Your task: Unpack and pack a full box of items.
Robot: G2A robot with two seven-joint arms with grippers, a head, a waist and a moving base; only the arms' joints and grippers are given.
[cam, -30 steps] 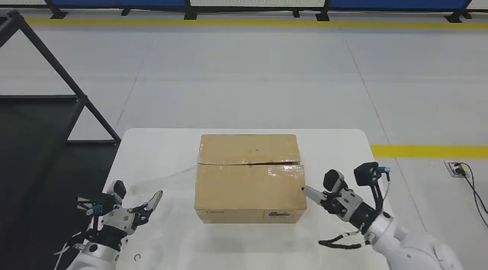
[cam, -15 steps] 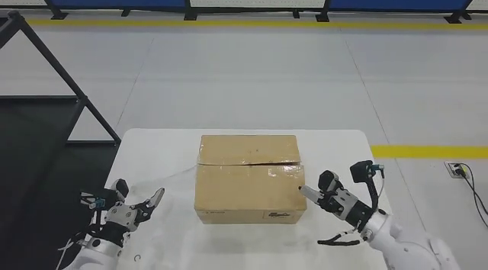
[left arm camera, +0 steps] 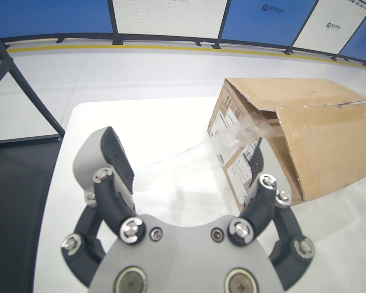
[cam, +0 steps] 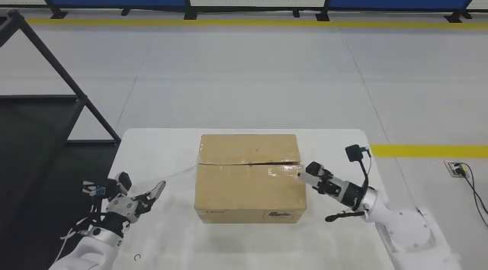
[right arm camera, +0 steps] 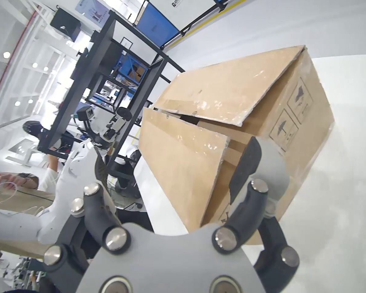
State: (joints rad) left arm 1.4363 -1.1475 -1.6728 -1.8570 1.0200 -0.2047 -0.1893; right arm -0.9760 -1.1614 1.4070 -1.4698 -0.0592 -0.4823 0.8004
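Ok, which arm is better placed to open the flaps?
Right, I'd say. The right gripper is open at the box's end, close to the gap between the flaps. The left gripper is open too, but stands apart from the box.

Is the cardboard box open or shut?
Mostly shut: the cardboard box has both top flaps folded down, with a gap along their seam.

White table (cam: 152, 148), rounded corners. One cardboard box (cam: 249, 186) sits flat near the middle (top flaps slightly ajar). A clear tape strip (left arm camera: 177, 158) trails from the box's left end onto the tabletop.
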